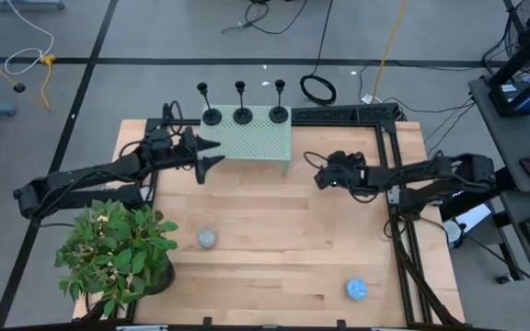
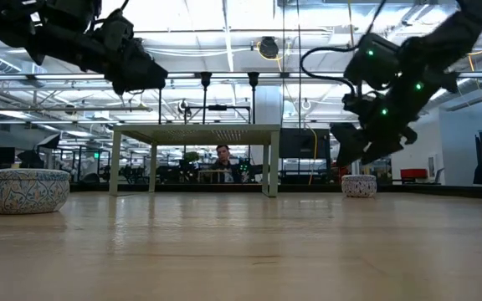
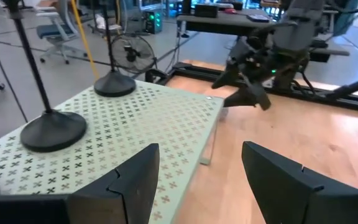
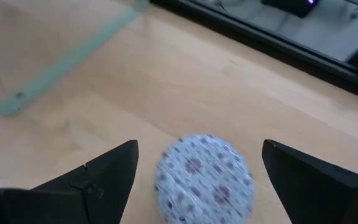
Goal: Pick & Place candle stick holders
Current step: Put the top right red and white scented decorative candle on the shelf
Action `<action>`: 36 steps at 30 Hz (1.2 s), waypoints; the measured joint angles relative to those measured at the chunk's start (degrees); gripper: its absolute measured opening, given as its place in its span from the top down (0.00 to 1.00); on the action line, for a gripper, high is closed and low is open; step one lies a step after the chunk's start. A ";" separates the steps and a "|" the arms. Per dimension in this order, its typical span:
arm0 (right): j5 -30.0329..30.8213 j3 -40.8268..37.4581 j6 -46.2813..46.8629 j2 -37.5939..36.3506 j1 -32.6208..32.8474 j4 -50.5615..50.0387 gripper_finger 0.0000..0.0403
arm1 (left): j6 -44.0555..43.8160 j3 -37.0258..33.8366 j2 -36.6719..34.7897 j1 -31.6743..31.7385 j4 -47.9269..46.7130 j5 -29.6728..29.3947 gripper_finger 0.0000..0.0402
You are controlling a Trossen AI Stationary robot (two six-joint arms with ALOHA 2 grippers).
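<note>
Three black candle stick holders (image 1: 212, 117) (image 1: 243, 116) (image 1: 279, 115) stand in a row by their disc bases along the far edge of a small pale green perforated table (image 1: 256, 142). All of them show in the left wrist view (image 3: 53, 129) (image 3: 114, 84), one only partly. My left gripper (image 1: 217, 154) (image 3: 201, 149) is open and empty, level with the green table's left edge. My right gripper (image 1: 320, 175) (image 4: 199, 146) is open and empty, in the air to the right of the green table, above a white patterned bowl (image 4: 204, 177) (image 2: 358, 186).
A potted plant (image 1: 118, 248) stands at the near left. A grey bowl (image 1: 208, 239) and a blue patterned bowl (image 1: 356, 290) lie on the wooden table top (image 1: 274, 221). A black frame (image 1: 389, 147) runs along the back right and right side.
</note>
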 joint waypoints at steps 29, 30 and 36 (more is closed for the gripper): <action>-3.63 -18.25 -13.50 10.24 -2.73 45.55 0.17 | -1.76 0.00 0.00 -5.19 6.53 -0.51 0.41; -3.43 -18.05 -13.32 10.09 -2.83 46.25 0.17 | -1.73 0.00 0.00 -5.37 6.54 -0.51 0.41; -3.05 -18.10 -11.94 10.12 -3.64 45.98 0.17 | -1.37 0.00 0.00 -6.15 6.47 -0.50 0.41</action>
